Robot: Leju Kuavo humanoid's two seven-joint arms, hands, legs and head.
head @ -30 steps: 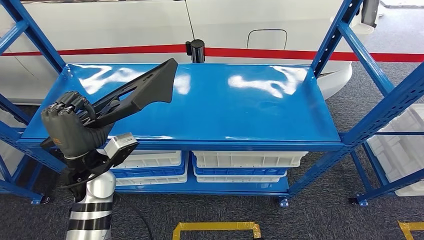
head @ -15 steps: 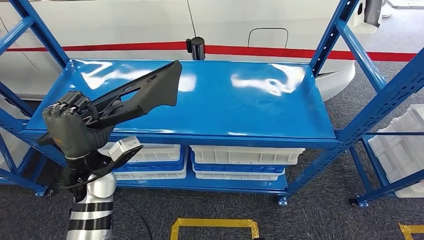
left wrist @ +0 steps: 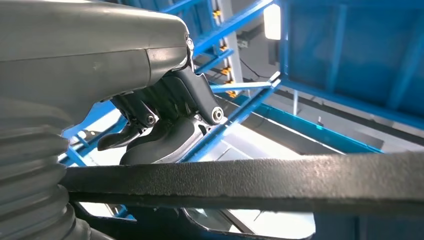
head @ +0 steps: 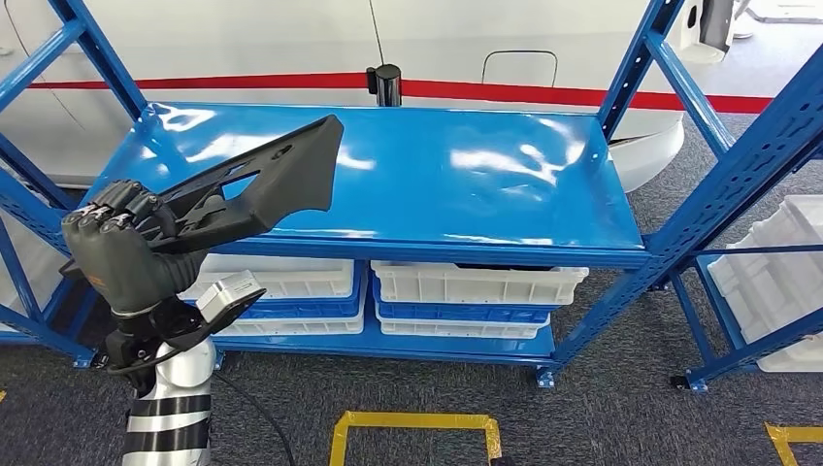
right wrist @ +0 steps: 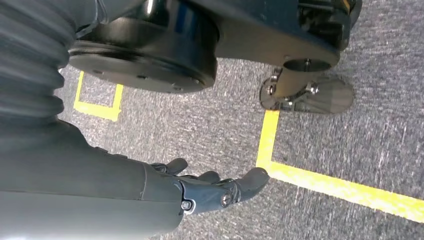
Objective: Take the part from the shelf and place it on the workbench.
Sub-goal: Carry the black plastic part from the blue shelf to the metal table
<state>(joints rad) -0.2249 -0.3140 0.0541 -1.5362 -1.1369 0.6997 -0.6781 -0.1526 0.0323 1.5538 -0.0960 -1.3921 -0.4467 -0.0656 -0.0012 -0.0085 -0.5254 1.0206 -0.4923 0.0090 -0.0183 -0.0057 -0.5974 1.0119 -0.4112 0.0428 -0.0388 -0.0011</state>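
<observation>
The left hand is closed around one end of the part, a long black plastic piece with an open slot in its middle; the fingers are curled tight over the narrow end, and the broad end points up and away toward the back of the shelf. The part is held in the air over the left front corner of the blue shelf board — it does not seem to touch the board. In the left wrist view the part crosses the picture as a dark, rough bar just beside the hand, with blue shelf beams behind it. The right hand hangs low over the floor; its fingers are stretched out, a little apart, and hold nothing. I can read no brand, label or writing on any thing. The shelf board is glossy blue and reflects light; below it, white bins stand in stacks on the lower level, and more white bins stand in the neighbouring rack at the right. Behind the shelf there is a white body with a red barrier belt in front of it. The floor is grey carpet — yellow tape lines are marked on it.
</observation>
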